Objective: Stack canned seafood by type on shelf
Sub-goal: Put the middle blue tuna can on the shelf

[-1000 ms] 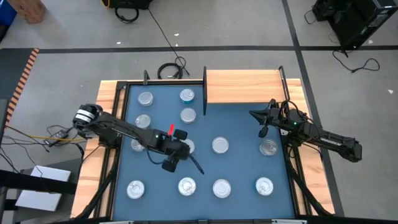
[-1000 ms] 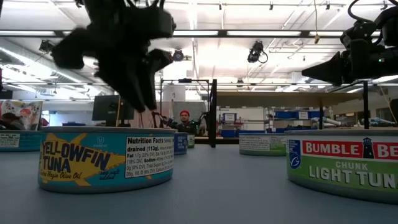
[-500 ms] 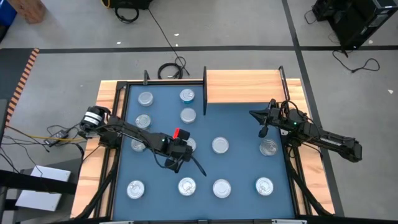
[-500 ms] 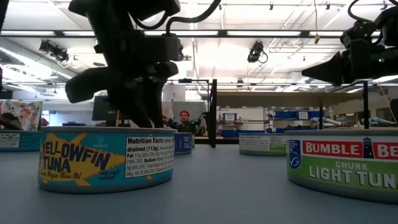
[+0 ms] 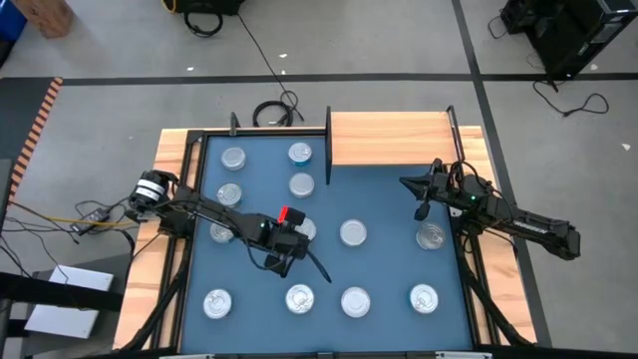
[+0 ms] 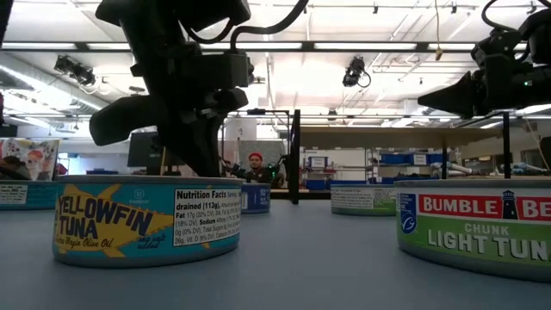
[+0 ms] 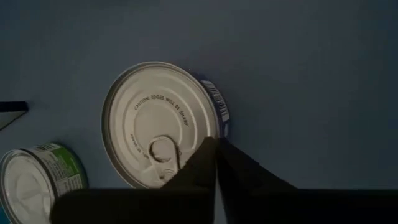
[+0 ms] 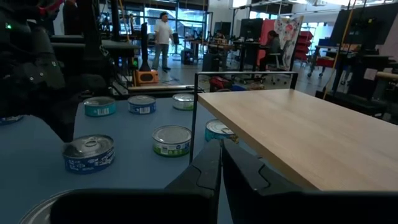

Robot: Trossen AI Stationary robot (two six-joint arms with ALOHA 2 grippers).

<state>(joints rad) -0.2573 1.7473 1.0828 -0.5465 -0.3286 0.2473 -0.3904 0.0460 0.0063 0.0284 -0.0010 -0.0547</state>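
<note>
Silver-topped tuna can (image 7: pixel 160 122) sits mid-mat under our left hand (image 5: pixel 290 241), whose fingers, spread a second ago, have now snapped together over its pull tab without gripping anything. We judge that pick missed, so no can has reached the wooden shelf (image 5: pixel 394 139) at one o'clock. Our right hand (image 5: pixel 411 184), fingers pressed together and empty, waits at three o'clock just below the shelf.

floor (image 5: pixel 399 60): grey concrete, black tape lines | ceiling (image 6: pixel 362 26): strip lights | cables (image 5: pixel 274 110) near table
</note>
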